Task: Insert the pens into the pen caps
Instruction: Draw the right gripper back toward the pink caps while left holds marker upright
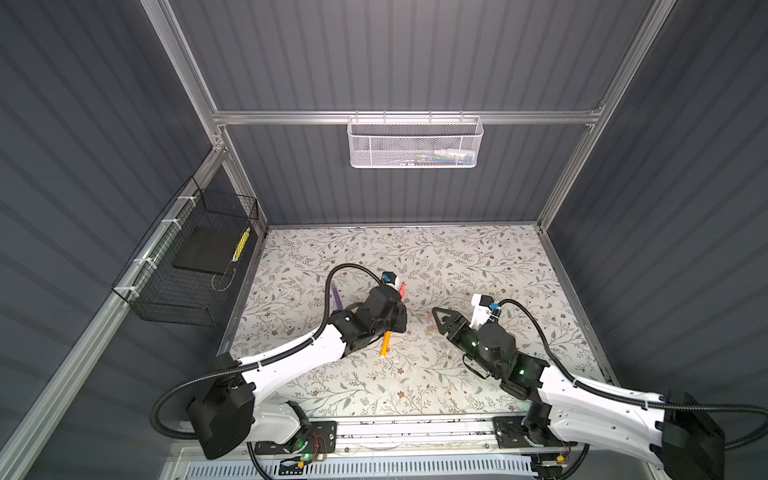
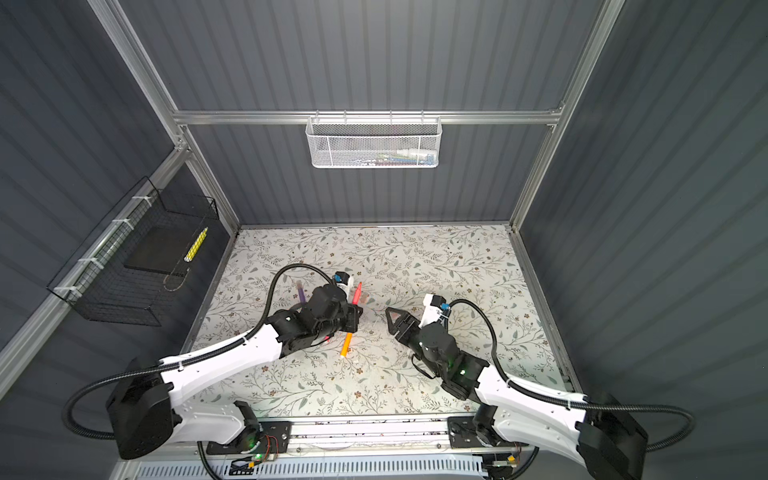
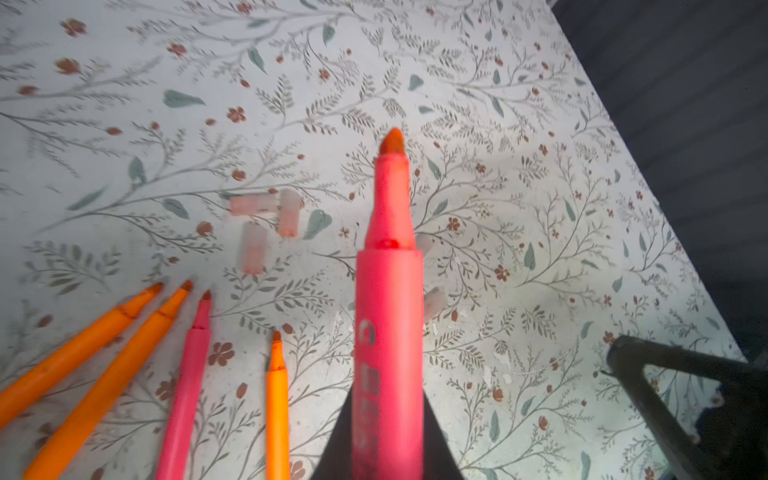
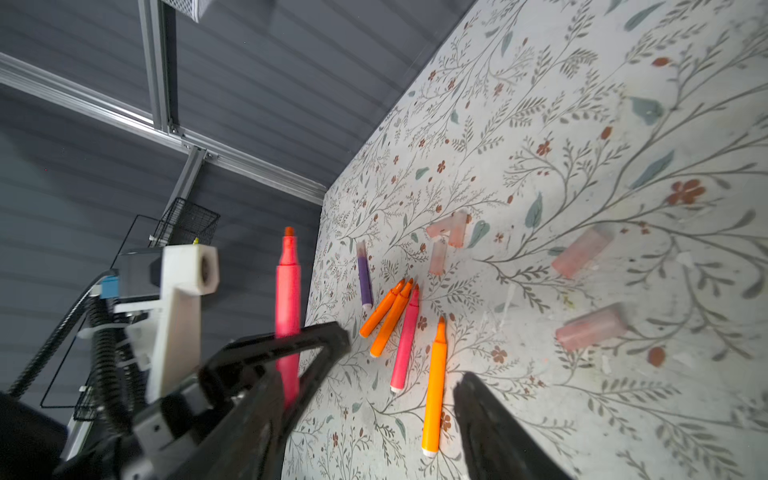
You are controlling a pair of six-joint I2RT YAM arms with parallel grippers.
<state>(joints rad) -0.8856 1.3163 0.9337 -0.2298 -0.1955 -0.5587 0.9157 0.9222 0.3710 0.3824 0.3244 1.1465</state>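
Step, I judge: pen in hand, cap pickup next. My left gripper (image 3: 388, 411) is clamped on the pink-red pen (image 1: 402, 290), which is lifted off the table (image 4: 540, 124). In a top view its long axis runs 6 to 12, tip toward 12 o'clock. My right gripper (image 4: 401, 357) is spread and empty. The pen caps (image 4: 581, 253) lie loose on the table, the nearest about 5 o'clock of the pen. Next probably: right takes one, mouth toward the tip, axes lined up.

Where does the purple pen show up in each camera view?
In a top view: purple pen, left of the left arm.
In a top view: same spot.
Left wrist: not in it.
Right wrist: between the raised pink pen and the paired orange pens.
Shared landmark: that pink pen, in all four.
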